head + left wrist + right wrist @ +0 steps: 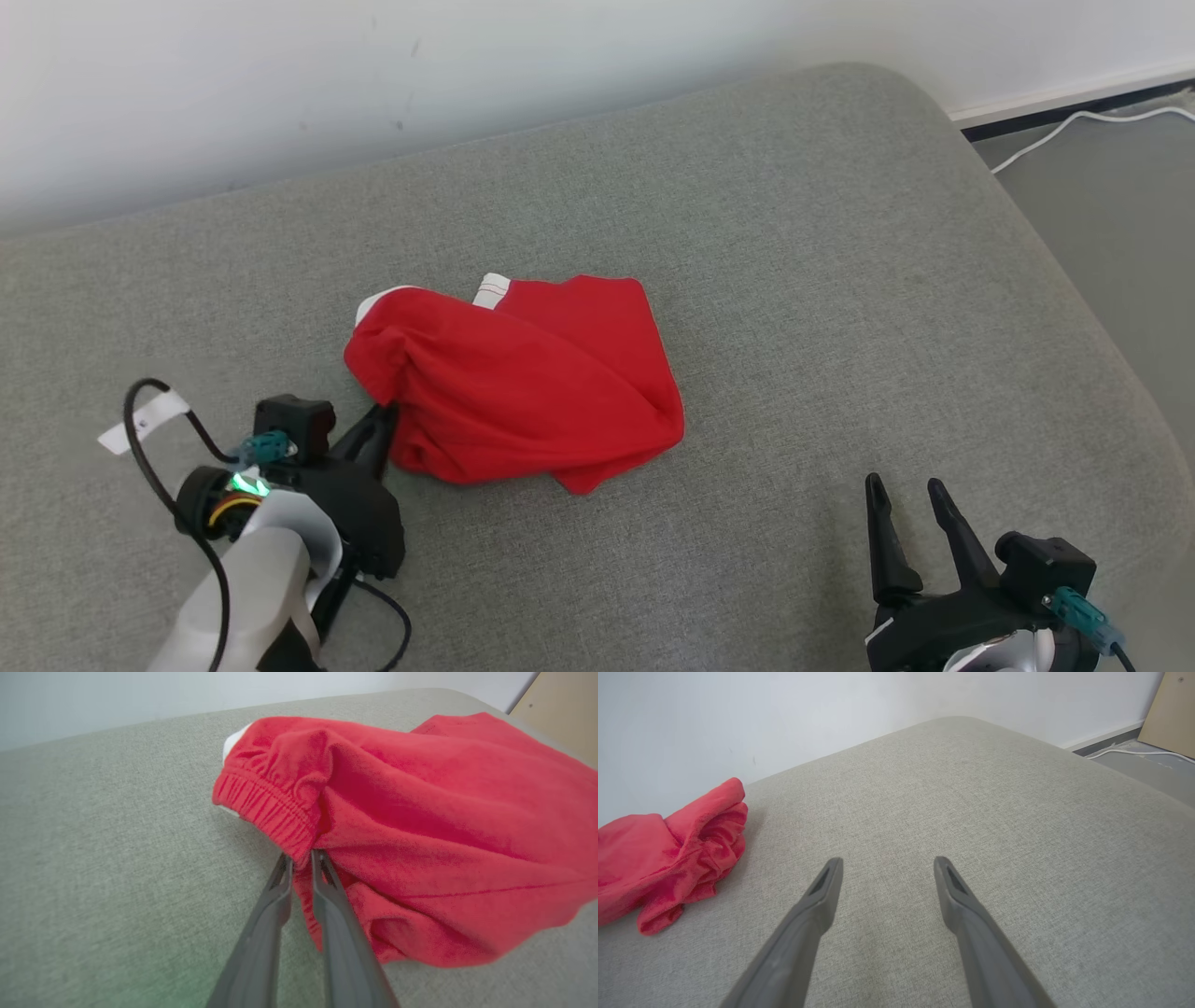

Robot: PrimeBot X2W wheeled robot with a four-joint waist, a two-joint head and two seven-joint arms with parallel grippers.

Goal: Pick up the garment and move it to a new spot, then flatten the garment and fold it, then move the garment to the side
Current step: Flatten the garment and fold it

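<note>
Crumpled red garment (523,383) on a grey cloth-covered table, its waistband (266,812) pinched between the jaws of the left gripper (301,856), seemingly for lifting; the right gripper (904,485) hangs well apart, jaws gaping empty.

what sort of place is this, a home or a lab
Likely a plain indoor room, home or test space: a grey cloth-covered table against a bare white wall, a white cable on the grey floor, a red garment on the table.

Left pincer (301,857) stretched forward, fingers nipped tight on the garment (420,812); right pincer (887,861) held low, fingers spread wide.
</note>
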